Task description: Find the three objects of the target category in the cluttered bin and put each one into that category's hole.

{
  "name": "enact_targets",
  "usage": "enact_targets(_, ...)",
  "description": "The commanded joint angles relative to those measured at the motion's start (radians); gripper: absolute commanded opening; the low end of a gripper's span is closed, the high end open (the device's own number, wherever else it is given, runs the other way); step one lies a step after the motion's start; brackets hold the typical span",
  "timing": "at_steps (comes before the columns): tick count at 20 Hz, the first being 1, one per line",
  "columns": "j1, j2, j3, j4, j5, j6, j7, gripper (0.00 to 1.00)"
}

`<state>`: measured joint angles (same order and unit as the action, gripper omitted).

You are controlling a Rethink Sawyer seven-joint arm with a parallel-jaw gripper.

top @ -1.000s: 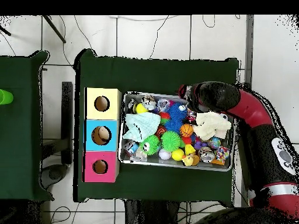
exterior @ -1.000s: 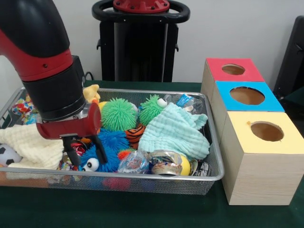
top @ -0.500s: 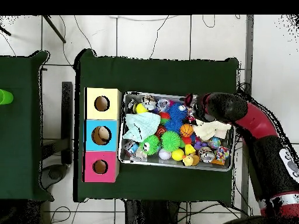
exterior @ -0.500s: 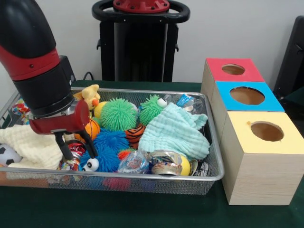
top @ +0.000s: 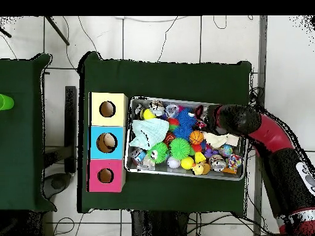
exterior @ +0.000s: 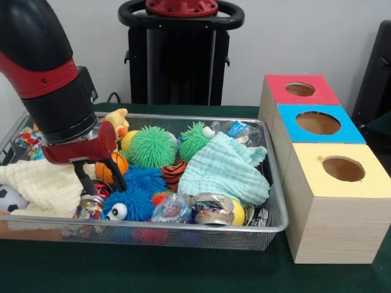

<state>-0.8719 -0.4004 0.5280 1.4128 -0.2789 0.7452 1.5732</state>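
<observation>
The wire mesh bin [exterior: 183, 227] is full of toys and cloths; it also shows in the overhead view [top: 184, 174]. My gripper [exterior: 101, 177] hangs open and empty over the bin's left part. Its dark fingers [exterior: 82, 178] stand in front of an orange ball [exterior: 114, 165], just above a red can [exterior: 91, 205] and a blue fuzzy toy with an eye [exterior: 128, 206]. I cannot tell whether they touch the ball. The yellow-topped box's hole [exterior: 343, 168] is at the near right, also seen from overhead [top: 107, 109]. In the overhead view the arm's end [top: 226, 118] covers the gripper.
Two green spiky balls [exterior: 153, 146] [exterior: 195, 139], an orange striped ball [exterior: 174, 171], a mint cloth [exterior: 226, 168], a cream cloth [exterior: 43, 187], a soccer ball [exterior: 8, 198] and a yellow duck [exterior: 117, 118] lie in the bin. The blue-topped box [exterior: 317, 123] and red-topped box [exterior: 299, 89] stand behind the yellow one.
The gripper moved left in the front view, then a little away from the camera. It stayed open. The toys have not moved.
</observation>
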Motion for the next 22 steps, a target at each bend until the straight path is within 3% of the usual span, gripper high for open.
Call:
enact_targets(1,0.032,0.021,0.004,0.03,-0.082,-0.089,-0.05,1.0)
enact_targets(7,0.035,0.083,-0.001,-0.056,-0.063,-0.035,-0.043,1.0)
enact_targets(14,0.016,0.154,0.013,-0.167,-0.044,0.046,-0.11,1.0)
enact_targets(22,-0.018,0.216,0.037,-0.226,-0.029,0.077,-0.156,1.0)
